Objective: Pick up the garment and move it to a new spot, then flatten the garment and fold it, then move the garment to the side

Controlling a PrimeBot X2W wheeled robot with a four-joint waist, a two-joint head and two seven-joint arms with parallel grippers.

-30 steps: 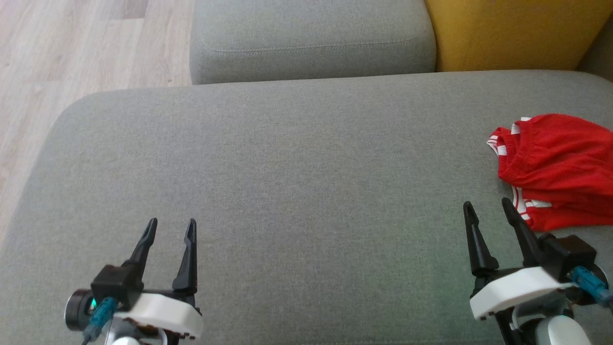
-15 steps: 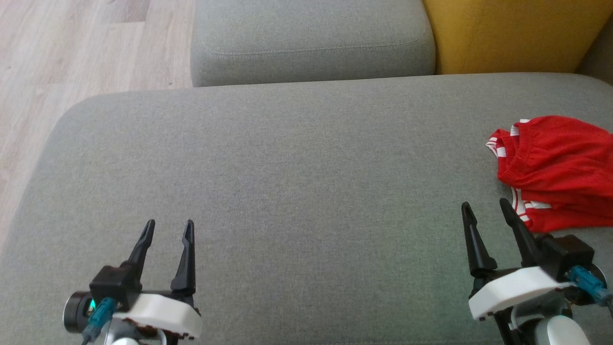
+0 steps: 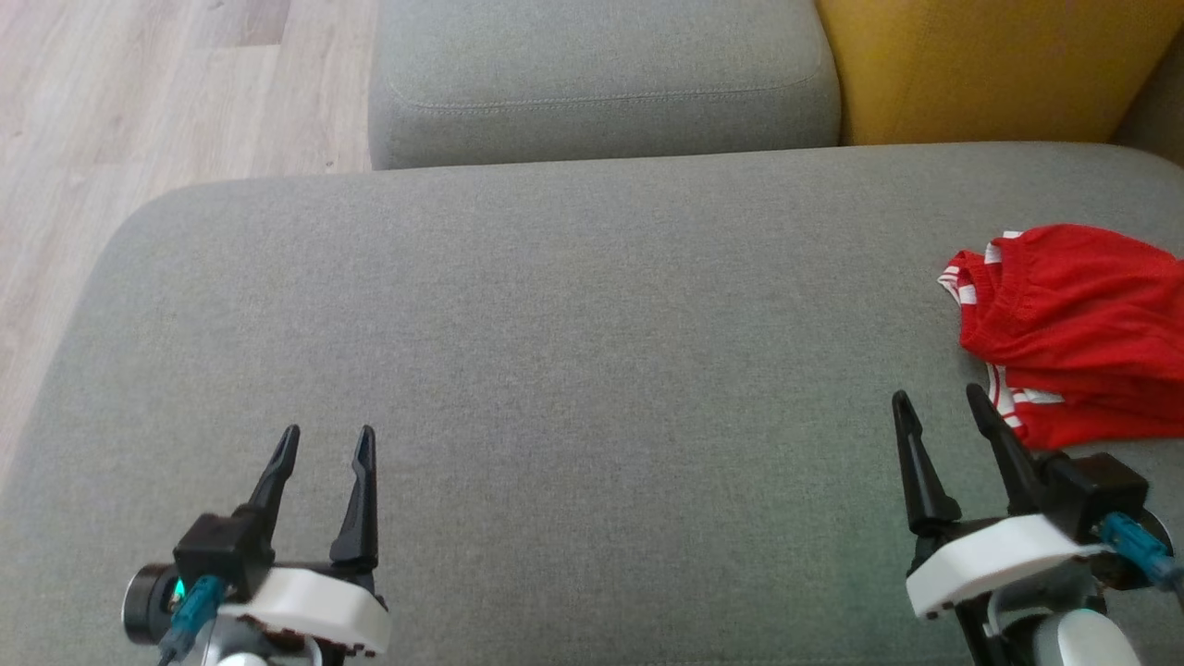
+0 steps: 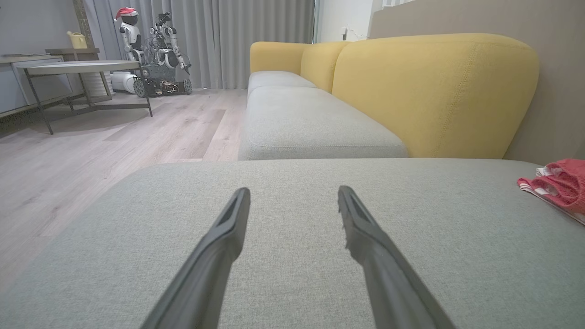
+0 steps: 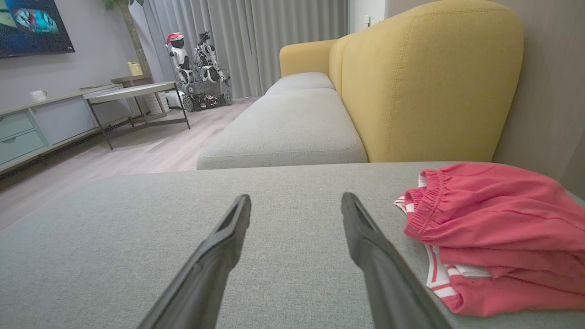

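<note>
A red garment (image 3: 1082, 324) with white stripes and an elastic waistband lies folded at the right edge of the grey sofa cushion (image 3: 555, 351). The right wrist view has the garment (image 5: 493, 228) just right of the fingers; the left wrist view catches the garment (image 4: 560, 185) at its far right. My right gripper (image 3: 939, 402) is open, low over the cushion, its tips just left of the garment's near corner and apart from it. My left gripper (image 3: 328, 435) is open at the lower left, nothing between its fingers.
A second grey seat cushion (image 3: 601, 74) lies beyond, with a yellow backrest (image 3: 990, 65) at the upper right. Wooden floor (image 3: 139, 102) drops off to the left. Across the room stand a low table (image 4: 82, 68) and another robot (image 4: 151, 50).
The head view has shifted slightly, so the scene sits a little lower in it. Both grippers stay open in place and the garment lies as before.
</note>
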